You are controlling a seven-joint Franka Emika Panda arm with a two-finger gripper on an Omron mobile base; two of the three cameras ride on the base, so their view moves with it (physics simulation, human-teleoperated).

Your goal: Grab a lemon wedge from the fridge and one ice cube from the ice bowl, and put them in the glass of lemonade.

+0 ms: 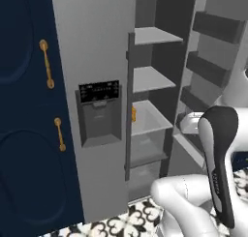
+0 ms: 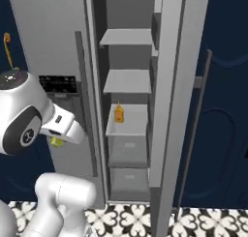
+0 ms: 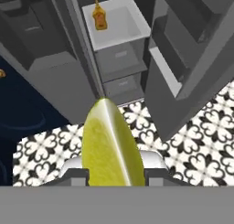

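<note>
Your tool [image 3: 114, 173] is closed down on the lemon wedge [image 3: 111, 145], which stands between its fingertips with its long axis running straight out along the tool and its pointed end aimed away from the hand, toward the open fridge [image 3: 132, 45]. In the right base view the wedge [image 2: 56, 141] shows as a small yellow bit under the hand, held outside the fridge [image 2: 169, 86] to its left, above the patterned floor [image 3: 201, 131]. The glass and ice bowl lie somewhere outside these views, so you will likely have to turn away from the fridge to reach them; an orange bottle [image 3: 98, 17] sits on the fridge shelf.
</note>
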